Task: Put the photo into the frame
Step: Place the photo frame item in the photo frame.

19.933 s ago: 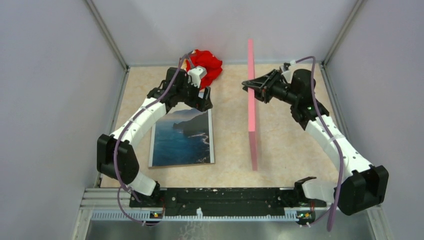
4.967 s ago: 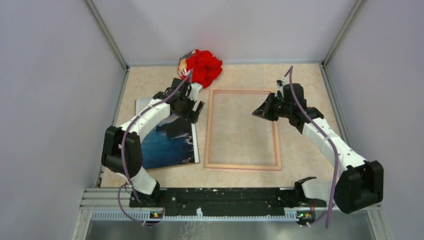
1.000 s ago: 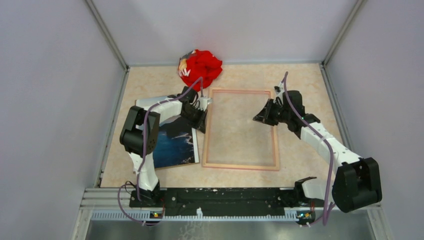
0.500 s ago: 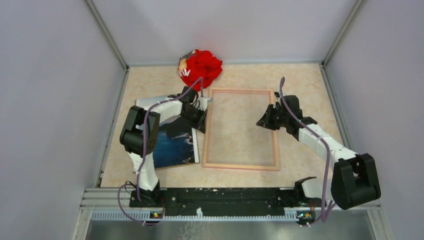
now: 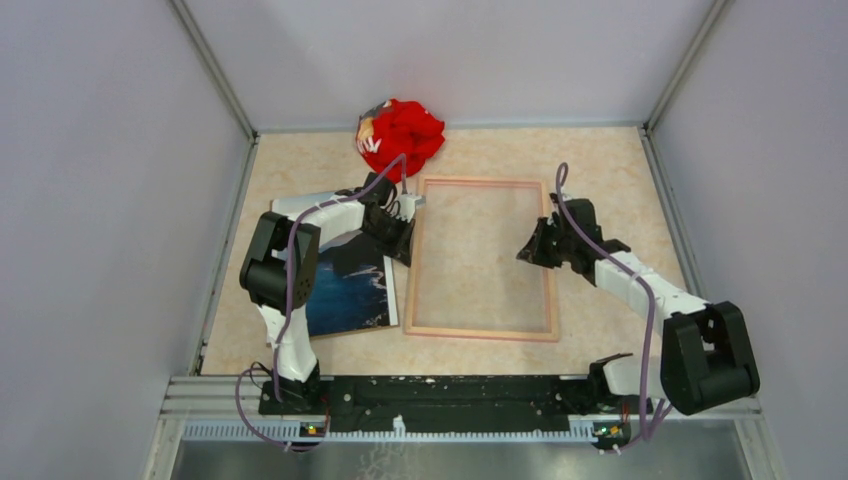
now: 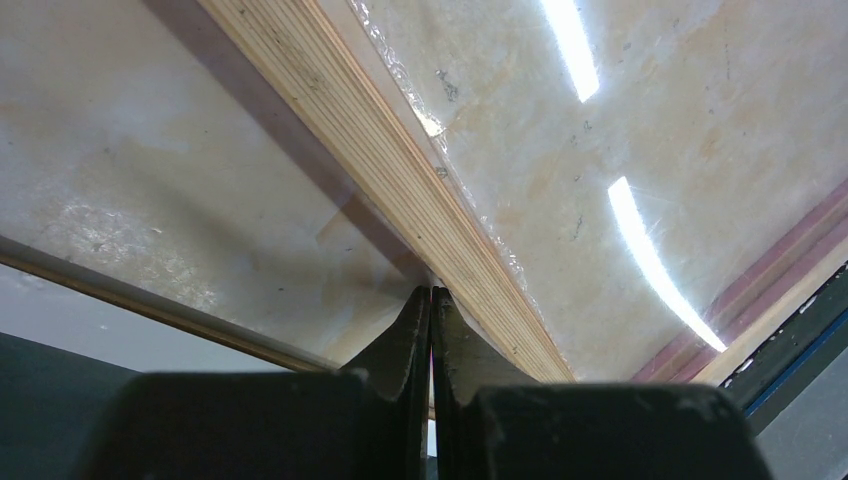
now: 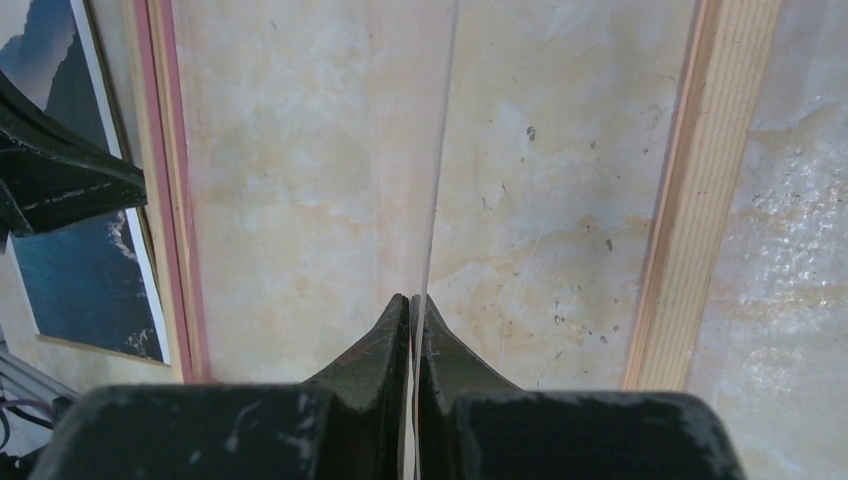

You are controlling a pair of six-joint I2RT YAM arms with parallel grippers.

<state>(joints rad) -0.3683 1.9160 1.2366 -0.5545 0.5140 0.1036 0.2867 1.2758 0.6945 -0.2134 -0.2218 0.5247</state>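
Frame (image 5: 480, 332): lies flat mid-table (image 5: 600, 170), light wood side up, with pink along the inner edge. The table surface shows through its opening.
Photo (image 5: 350, 290): flat on the table left of the frame, outside it. Its right edge is just beside the frame's left rail, and the left arm crosses over its far part.
Left gripper (image 6: 430, 305): jaws closed together, tips at the frame's left rail about midway along it. Nothing visible between them.
Right gripper (image 7: 413, 305): jaws pressed shut, low over the opening just inside the right rail. A thin pale line runs on from the tips; cannot tell what it is.
Red cloth (image 5: 402, 135): bunched at the far edge, apart from the frame.
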